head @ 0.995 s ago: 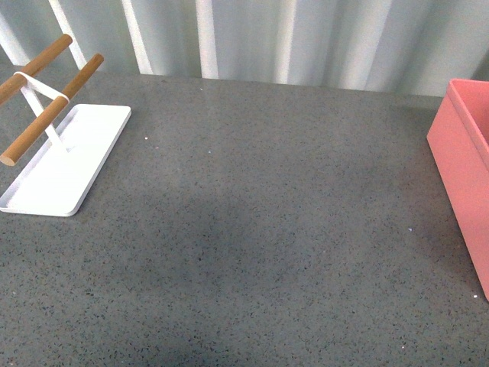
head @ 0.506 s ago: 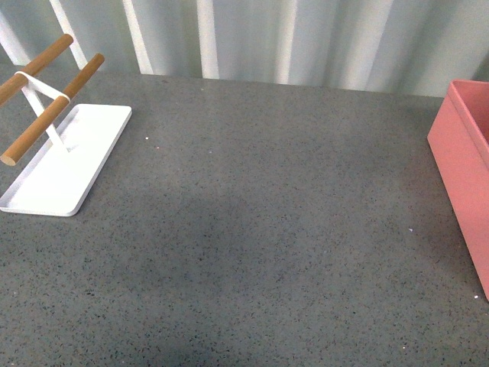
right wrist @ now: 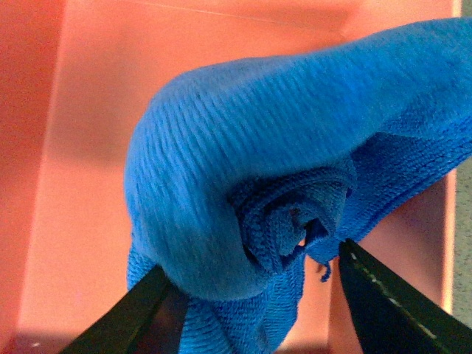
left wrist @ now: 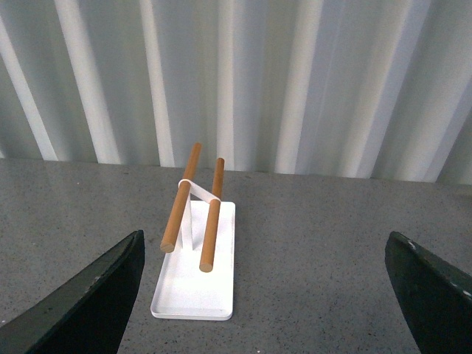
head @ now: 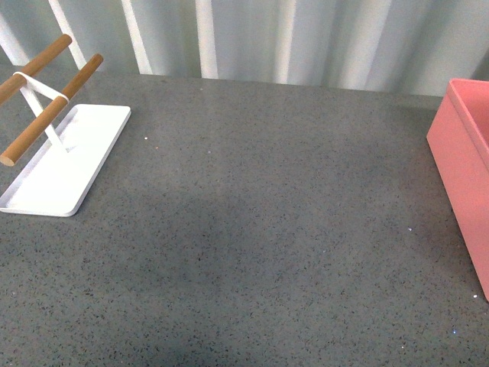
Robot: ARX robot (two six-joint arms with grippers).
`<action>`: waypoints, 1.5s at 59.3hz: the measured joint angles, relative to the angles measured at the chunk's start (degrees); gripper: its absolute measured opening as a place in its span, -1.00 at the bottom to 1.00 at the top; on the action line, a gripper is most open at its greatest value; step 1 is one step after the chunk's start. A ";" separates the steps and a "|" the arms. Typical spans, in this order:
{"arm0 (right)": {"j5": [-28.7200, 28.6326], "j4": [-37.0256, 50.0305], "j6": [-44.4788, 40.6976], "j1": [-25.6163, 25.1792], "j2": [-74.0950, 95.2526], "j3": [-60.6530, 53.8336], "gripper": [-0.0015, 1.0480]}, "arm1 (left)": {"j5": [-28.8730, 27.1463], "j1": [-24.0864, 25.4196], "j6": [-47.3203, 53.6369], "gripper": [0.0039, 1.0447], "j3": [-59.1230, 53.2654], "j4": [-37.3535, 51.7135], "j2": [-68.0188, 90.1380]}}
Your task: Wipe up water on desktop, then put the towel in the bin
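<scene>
The bunched blue towel (right wrist: pixel 251 162) fills the right wrist view, lying between the parted fingers of my right gripper (right wrist: pixel 258 295) over the salmon-pink inside of the bin (right wrist: pixel 88 147). The right gripper is open with the cloth loose between its fingers. In the front view only the bin's left wall (head: pixel 466 176) shows at the right edge, standing on the speckled grey desktop (head: pixel 260 229); no arm appears there. My left gripper (left wrist: pixel 265 295) is open above the desktop (left wrist: pixel 317 251), with nothing between its dark fingertips (left wrist: pixel 81 302).
A flat white tray (head: pixel 65 160) with two wooden rods (head: pixel 46 103) stands at the desktop's back left; the left wrist view faces this white tray (left wrist: pixel 195 280). A ribbed pale wall (head: pixel 267 38) runs behind the desktop.
</scene>
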 joint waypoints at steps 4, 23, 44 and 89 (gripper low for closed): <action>-0.70 -1.11 0.63 0.59 -0.83 0.09 0.42 | 0.00 0.00 0.00 0.88 0.00 0.00 0.00; -8.44 -5.03 4.92 2.16 -6.71 -0.48 0.87 | 0.00 0.00 0.00 0.88 0.00 0.00 0.00; -17.38 19.06 17.97 2.03 -42.86 -11.78 0.87 | 0.00 0.00 0.00 0.88 0.00 0.00 0.00; 8.72 20.98 20.65 21.75 -80.67 -48.15 -0.93 | 0.00 0.00 0.00 0.88 0.00 0.00 0.00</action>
